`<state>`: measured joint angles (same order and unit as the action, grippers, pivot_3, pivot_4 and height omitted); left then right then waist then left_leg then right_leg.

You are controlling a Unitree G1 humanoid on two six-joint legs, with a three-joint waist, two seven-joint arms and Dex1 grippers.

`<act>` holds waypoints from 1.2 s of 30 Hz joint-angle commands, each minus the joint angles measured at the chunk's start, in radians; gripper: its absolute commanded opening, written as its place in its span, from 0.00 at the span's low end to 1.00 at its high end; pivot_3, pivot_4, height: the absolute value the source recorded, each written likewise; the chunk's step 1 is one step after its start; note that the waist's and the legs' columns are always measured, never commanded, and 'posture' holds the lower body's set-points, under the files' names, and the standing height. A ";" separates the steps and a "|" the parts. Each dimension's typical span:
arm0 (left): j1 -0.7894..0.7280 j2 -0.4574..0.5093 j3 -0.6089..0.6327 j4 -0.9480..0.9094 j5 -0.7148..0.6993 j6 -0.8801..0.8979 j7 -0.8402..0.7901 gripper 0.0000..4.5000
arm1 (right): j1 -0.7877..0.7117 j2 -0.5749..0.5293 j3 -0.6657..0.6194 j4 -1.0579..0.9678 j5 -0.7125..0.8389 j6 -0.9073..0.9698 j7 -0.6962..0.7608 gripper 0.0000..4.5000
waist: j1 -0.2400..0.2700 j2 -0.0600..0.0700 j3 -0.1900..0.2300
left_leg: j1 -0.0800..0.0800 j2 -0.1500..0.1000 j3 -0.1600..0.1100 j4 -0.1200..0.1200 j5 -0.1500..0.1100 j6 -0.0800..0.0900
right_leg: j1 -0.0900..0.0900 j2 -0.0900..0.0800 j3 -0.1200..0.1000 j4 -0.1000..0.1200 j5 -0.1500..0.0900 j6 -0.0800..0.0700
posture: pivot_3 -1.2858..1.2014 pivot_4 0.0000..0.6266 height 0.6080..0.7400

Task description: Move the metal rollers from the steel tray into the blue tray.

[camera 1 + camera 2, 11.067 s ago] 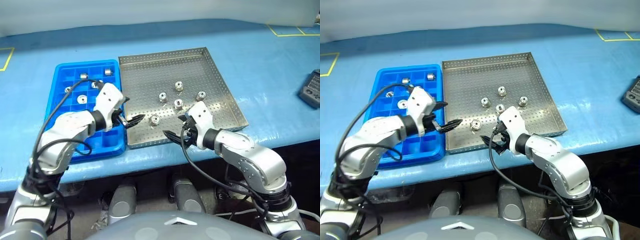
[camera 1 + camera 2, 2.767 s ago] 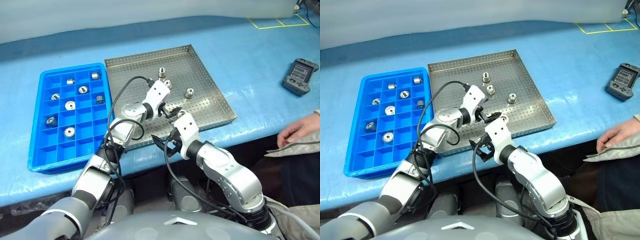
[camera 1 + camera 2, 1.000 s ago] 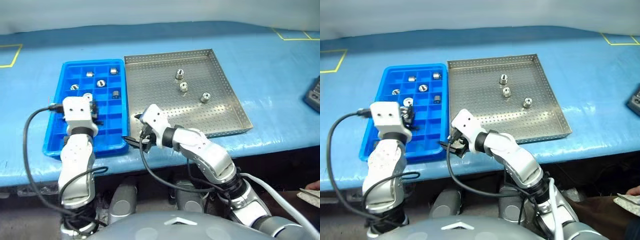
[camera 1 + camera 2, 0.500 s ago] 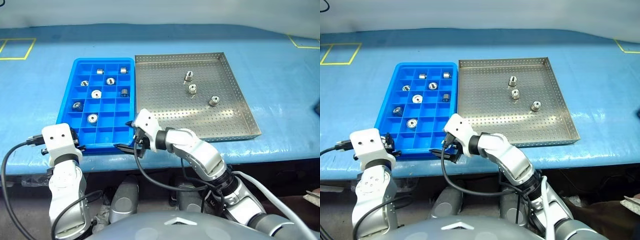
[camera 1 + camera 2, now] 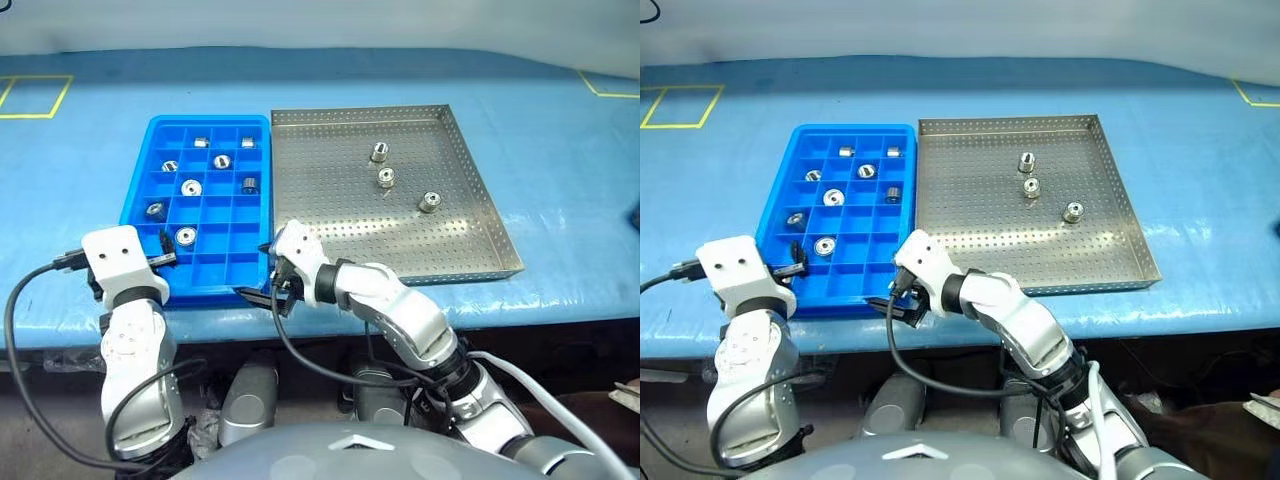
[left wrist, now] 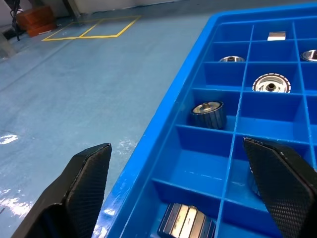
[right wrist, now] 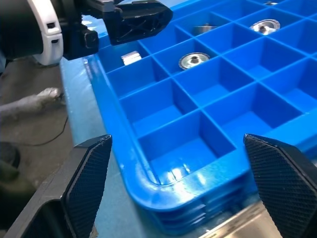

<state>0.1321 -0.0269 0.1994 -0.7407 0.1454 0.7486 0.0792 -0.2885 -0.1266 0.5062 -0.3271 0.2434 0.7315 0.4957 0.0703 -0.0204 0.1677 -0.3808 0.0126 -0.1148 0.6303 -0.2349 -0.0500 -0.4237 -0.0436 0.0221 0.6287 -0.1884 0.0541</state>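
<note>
You have three metal rollers [image 5: 386, 178] in the one steel tray [image 5: 470, 225], and you can count nine in the one blue tray [image 5: 215, 282], twelve rollers altogether.

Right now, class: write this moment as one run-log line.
left fingers: open, empty, at blue tray corner | right fingers: open, empty | metal rollers in steel tray: three remain

The large square perforated grey steel tray [image 5: 330, 210] is mostly bare; three small shiny metal rollers [image 5: 386, 177] stand grouped toward its far right, with open floor all around them. In the bright blue plastic compartment tray [image 5: 140, 180], the near rows look mostly empty. The left gripper [image 5: 163, 252] hangs over its near left corner and the right gripper [image 5: 892, 297] crowds its near right corner.
</note>
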 commanded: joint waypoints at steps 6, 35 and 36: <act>-0.033 0.078 -0.148 0.038 -0.136 -0.136 -0.203 0.99 | -0.123 0.170 -0.208 0.105 -0.099 -0.128 -0.295 1.00 | -0.037 0.000 0.000 | 0.000 0.000 0.001 0.000 0.000 0.000 | 0.000 0.000 0.001 0.000 0.000 0.000 | 0.57 0.24 1.00; 0.007 0.280 -0.447 0.036 -0.273 -0.199 -0.435 0.99 | -0.701 0.186 -0.674 1.444 -0.172 -0.663 -0.794 1.00 | -0.085 0.007 0.003 | 0.001 0.000 0.002 -0.003 0.001 0.000 | -0.001 0.000 0.003 0.001 0.002 -0.002 | 0.58 0.24 1.00; 0.007 0.281 -0.452 0.036 -0.273 -0.200 -0.435 0.99 | -0.698 0.187 -0.671 1.452 -0.176 -0.663 -0.792 1.00 | -0.085 0.007 0.003 | 0.001 0.000 0.002 -0.003 0.001 0.000 | -0.001 0.000 0.003 0.001 0.002 -0.003 | 0.58 0.24 1.00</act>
<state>0.1412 0.2510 -0.2387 -0.6741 -0.1272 0.5635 -0.3582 -0.9669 0.0560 -0.1661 1.1303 0.0681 0.0904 -0.3031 -0.0146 -0.0133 0.1708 -0.3803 0.0126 -0.1129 0.6271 -0.2343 -0.0495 -0.4249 -0.0431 0.0250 0.6301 -0.1865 0.0516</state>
